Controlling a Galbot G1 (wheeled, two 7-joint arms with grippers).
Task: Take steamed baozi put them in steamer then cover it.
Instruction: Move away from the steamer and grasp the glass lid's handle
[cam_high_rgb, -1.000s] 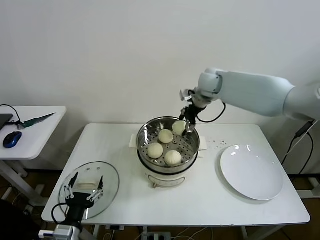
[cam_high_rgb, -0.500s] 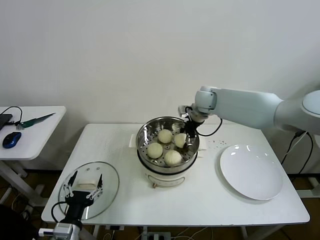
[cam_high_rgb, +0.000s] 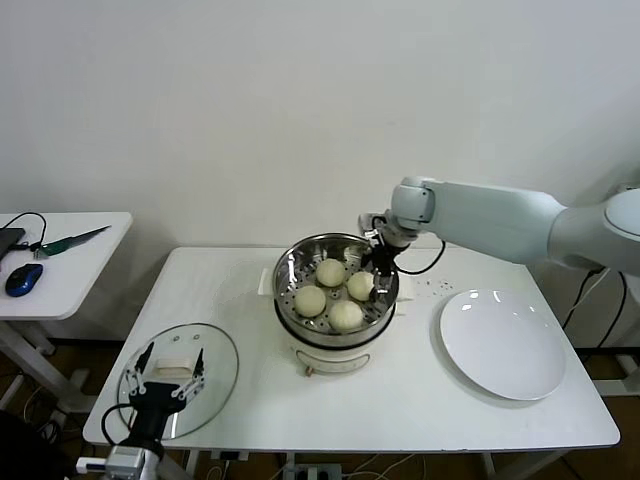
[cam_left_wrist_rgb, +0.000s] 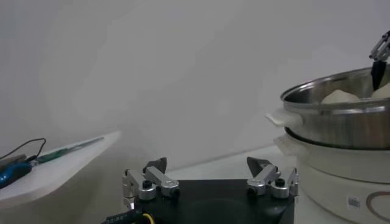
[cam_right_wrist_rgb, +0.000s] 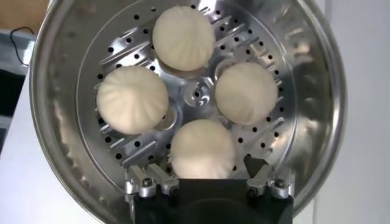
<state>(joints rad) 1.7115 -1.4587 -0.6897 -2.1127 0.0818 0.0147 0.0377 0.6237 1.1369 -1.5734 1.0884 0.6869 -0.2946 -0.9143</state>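
Several cream-white baozi (cam_high_rgb: 331, 272) lie on the perforated floor of the shiny steamer (cam_high_rgb: 290, 262), which stands on its white base at mid-table. My right gripper (cam_high_rgb: 380, 268) reaches down inside the steamer at its far right side. In the right wrist view its fingers (cam_right_wrist_rgb: 261, 170) stand open on either side of the nearest baozi (cam_right_wrist_rgb: 203, 146), which rests on the basket floor beside the others (cam_right_wrist_rgb: 132, 100). My left gripper (cam_high_rgb: 165, 382) is open and empty, high over the glass lid (cam_high_rgb: 218, 385) at the table's front left. From there the steamer (cam_left_wrist_rgb: 341, 122) shows farther off.
An empty flat white plate (cam_high_rgb: 505, 345) lies to the right of the steamer. A side table (cam_high_rgb: 70, 250) with a blue mouse and cables stands at the left. The wall runs close behind the table.
My right gripper has lowered the last baozi from above the far rim into the steamer and opened round it. The left arm has stayed put.
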